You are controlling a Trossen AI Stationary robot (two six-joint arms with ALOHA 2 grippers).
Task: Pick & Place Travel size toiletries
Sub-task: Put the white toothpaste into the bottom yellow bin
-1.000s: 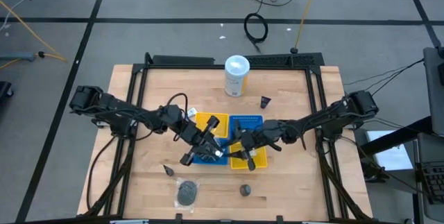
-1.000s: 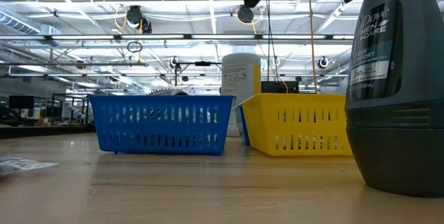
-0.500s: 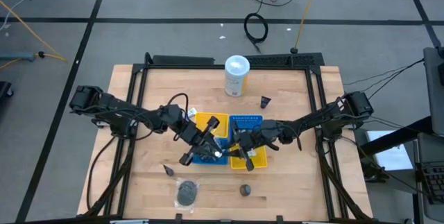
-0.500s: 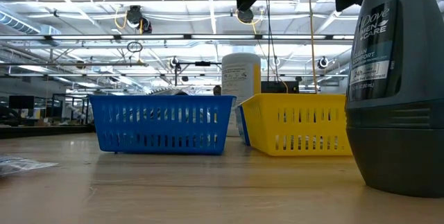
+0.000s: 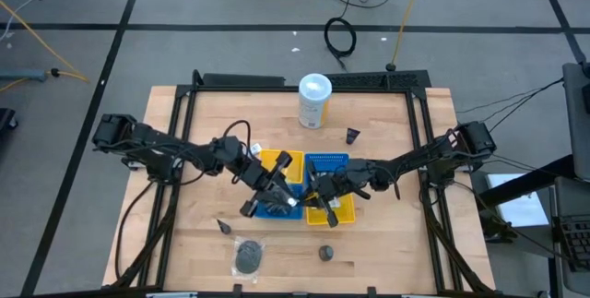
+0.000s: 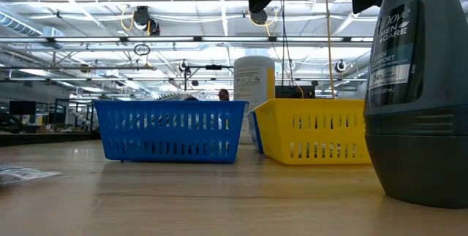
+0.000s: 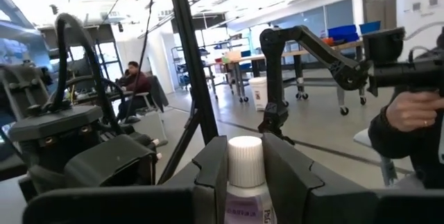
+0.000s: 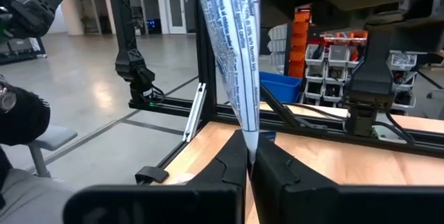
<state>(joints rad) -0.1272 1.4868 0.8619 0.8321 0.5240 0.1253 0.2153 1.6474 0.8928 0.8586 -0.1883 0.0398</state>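
The left gripper point(image 5: 274, 190) hangs over the baskets at the table's middle, its fingers point(image 7: 210, 170) clamped on a small white-capped bottle point(image 7: 245, 175) that stands upright between them. The right gripper point(image 5: 318, 190) hangs just beside it over the blue basket point(image 5: 326, 164), its fingers point(image 8: 229, 170) pinched on the flat crimped end of a printed tube point(image 8: 234, 57) that rises above them.

The surface is a pale wooden table point(image 5: 387, 233) inside a dark frame, on a grey floor with loose cables. In the low view a workshop hall with ceiling lights lies behind the blue basket and the yellow basket point(image 6: 314, 129). A seated person point(image 7: 136, 82) shows far off in the left wrist view.

A tall white canister point(image 5: 314, 101) stands at the far edge. Near the front edge lie a grey mesh puff point(image 5: 248, 256), a small dark piece point(image 5: 224, 227) and a dark roll-on bottle point(image 5: 325, 254); a further dark piece point(image 5: 353, 136) lies right of the canister.

Both arms cover most of the baskets from above, so their contents cannot be made out. The roll-on fills the low view's right side and is cut off at the edge. The white-capped bottle's label is cut off.

Bare wood lies open along both sides of the table.
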